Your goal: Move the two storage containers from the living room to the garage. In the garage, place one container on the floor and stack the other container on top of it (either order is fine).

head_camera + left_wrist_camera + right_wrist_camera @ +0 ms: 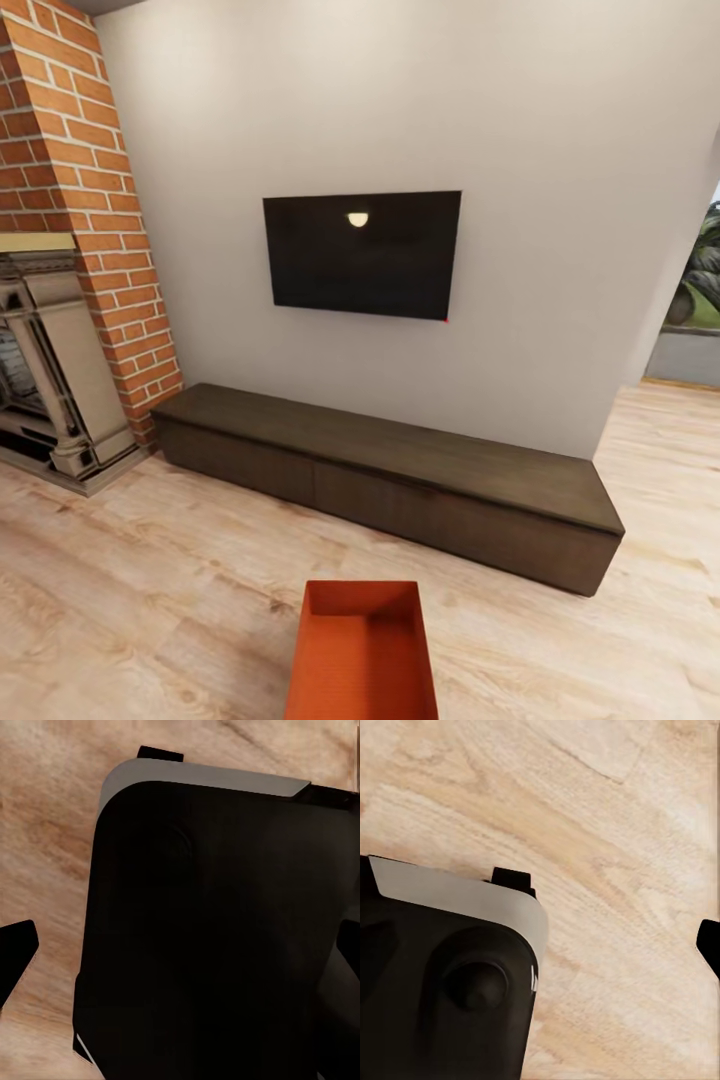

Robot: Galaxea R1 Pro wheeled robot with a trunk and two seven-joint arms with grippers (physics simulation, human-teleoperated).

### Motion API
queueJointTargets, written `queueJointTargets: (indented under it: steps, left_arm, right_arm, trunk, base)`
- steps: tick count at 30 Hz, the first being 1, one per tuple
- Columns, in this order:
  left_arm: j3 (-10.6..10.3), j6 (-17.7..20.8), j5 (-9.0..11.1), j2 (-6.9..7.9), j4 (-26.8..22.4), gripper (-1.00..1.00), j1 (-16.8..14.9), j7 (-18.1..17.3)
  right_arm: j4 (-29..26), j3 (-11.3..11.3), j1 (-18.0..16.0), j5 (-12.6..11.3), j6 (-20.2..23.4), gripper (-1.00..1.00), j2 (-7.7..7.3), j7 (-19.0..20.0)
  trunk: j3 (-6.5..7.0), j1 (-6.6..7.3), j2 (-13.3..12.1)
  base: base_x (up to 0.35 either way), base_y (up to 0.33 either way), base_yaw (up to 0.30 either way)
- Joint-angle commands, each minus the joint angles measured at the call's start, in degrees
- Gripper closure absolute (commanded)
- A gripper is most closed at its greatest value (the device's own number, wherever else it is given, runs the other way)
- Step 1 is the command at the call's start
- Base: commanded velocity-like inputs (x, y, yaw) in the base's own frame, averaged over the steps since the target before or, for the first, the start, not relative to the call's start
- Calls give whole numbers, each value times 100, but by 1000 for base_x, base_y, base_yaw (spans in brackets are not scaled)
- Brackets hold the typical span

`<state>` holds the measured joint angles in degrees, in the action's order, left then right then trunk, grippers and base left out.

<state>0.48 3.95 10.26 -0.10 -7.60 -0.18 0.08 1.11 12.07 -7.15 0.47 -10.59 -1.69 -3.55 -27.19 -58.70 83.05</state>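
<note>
One storage container [362, 655], orange-red, open-topped, on the living room plank floor [150, 580] before a low dark cabinet [400, 470] under a wall TV [362, 254] | left wrist: dark robot base [217, 937] over planks, tool state cannot be told | right wrist: same base [442, 982], tool state cannot be told

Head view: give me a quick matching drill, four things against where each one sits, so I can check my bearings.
Things:
1. storage container
2. TV
3. brick column
4. long dark cabinet

Places:
A. mounted on the white wall
B. on the wood floor at the bottom of the view
C. at the left edge, beside the fireplace
D. on the floor against the wall, under the TV

Pairs: 1-B, 2-A, 3-C, 4-D
</note>
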Motion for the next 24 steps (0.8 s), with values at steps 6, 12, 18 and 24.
queueJointTargets:
  steps: [6, 12, 18, 24]
  left_arm:
    - [-1, 35, 46, -2, -13, -100, 0, 1]
    - [3, 30, 41, -6, -13, -100, 0, 1]
    - [4, 27, 30, -2, -19, -100, 0, -1]
    - [4, 27, 31, -6, -30, -100, 0, -1]
  right_arm:
    - [12, 35, -6, 6, -22, -100, 1, -21]
    - [12, 39, -6, 9, -22, -100, -3, -22]
    - [12, 41, -6, 14, -21, -100, -6, -21]
    - [12, 32, -6, -7, 29, -100, 17, 0]
  trunk:
    - [-6, -3, 3]
    - [-6, -3, 3]
    - [-6, -3, 3]
    - [-6, -3, 3]
  base:
    - [316, 0, 0]
    - [306, 0, 0]
    - [123, 0, 0]
    - [6, 0, 0]
